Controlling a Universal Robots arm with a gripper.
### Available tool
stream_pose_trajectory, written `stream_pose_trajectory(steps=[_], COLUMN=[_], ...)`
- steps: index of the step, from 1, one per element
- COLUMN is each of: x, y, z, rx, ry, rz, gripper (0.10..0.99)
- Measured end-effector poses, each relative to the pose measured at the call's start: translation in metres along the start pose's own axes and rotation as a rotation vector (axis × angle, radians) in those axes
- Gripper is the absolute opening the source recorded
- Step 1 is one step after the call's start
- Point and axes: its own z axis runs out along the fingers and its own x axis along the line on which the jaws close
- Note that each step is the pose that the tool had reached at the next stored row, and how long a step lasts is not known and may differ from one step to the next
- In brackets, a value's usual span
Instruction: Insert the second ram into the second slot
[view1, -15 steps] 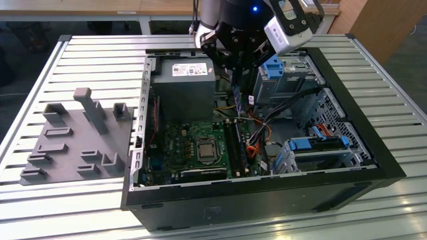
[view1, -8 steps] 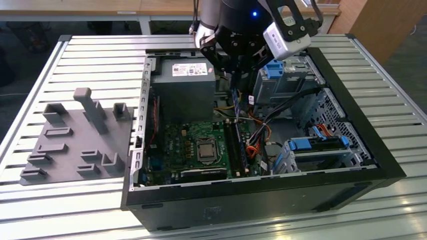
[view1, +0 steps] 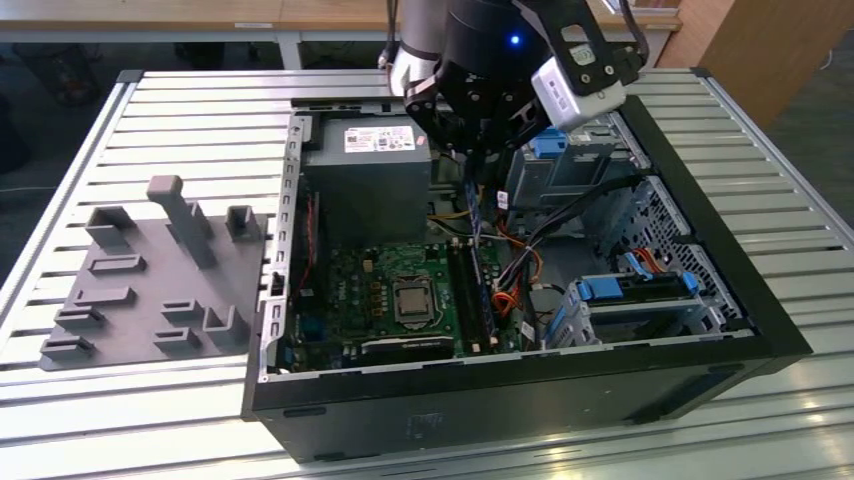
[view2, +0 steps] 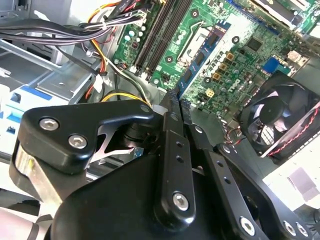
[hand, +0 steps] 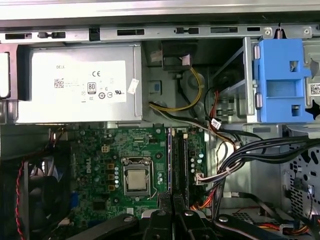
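In the exterior view the arm stands upright over the open computer case (view1: 534, 385), wrist pointing straight down. The gripper (view1: 474, 150) hangs high above the processor socket (view1: 407, 300), towards the back of the case from it. A grey tray (view1: 147, 280) lies well to the exterior view's left of the socket.

In the second wrist view the gripper (view2: 172, 107) has its fingers drawn narrow, clamped on the near end of the second ram (view2: 200, 62). The stick runs out from the fingertips as a thin blue edge that crosses in front of the processor socket (view2: 202, 37). The memory slots (view2: 155, 35) lie beside the socket, apart from the stick.

In the first wrist view the gripper (hand: 172, 210) holds the second ram (hand: 169, 160) edge-on. It shows as a thin blue line between the processor socket (hand: 137, 180) and the dark memory slots (hand: 182, 160). I cannot tell whether it touches a slot.
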Motion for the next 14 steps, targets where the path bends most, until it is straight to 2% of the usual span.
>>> stream_pose_trajectory(steps=[6, 14], x=[-0.0002, -0.0002], y=[-0.0003, -0.0005], z=[0.0075, 0.0125], rx=[0.000, 0.000], ry=[0.0001, 0.0001], rz=[0.000, 0.000], gripper=[0.129, 0.129])
